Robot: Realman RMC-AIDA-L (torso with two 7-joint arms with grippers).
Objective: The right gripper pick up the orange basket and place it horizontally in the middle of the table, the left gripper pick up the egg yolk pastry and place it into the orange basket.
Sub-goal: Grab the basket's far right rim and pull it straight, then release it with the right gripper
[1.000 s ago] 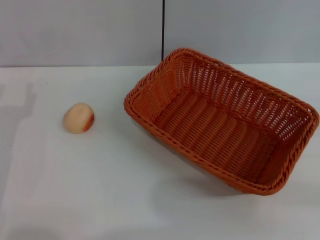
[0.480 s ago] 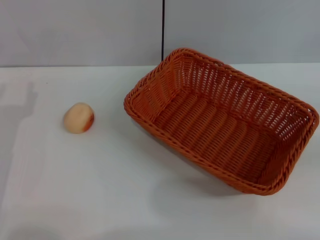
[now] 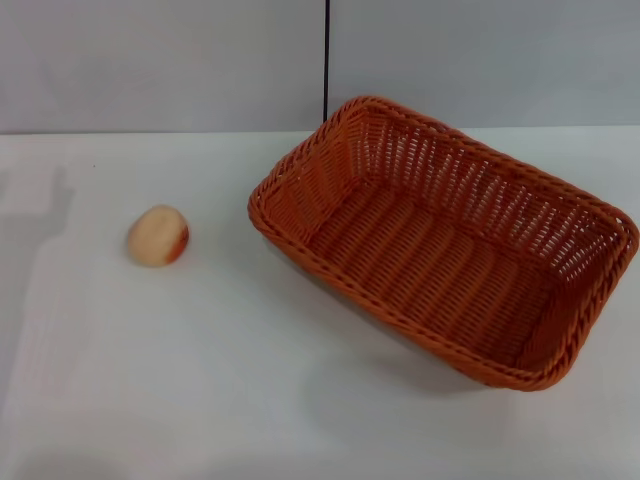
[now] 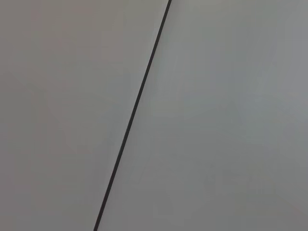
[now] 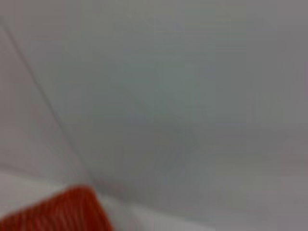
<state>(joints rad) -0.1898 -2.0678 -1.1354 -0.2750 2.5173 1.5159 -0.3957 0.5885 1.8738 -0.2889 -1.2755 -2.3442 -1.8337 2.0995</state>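
Note:
The orange basket (image 3: 445,240) stands empty on the white table (image 3: 200,370), right of centre and turned at an angle, its far end nearing the right edge of the head view. A corner of the orange basket (image 5: 57,214) also shows in the right wrist view. The egg yolk pastry (image 3: 157,236), a small pale bun with an orange-red edge, lies on the table to the left of the basket. Neither gripper shows in any view. The left wrist view holds only grey wall with a dark seam (image 4: 134,110).
A grey wall (image 3: 160,60) with a dark vertical seam (image 3: 326,55) rises behind the table's far edge. Bare tabletop spreads in front of the basket and pastry and between them.

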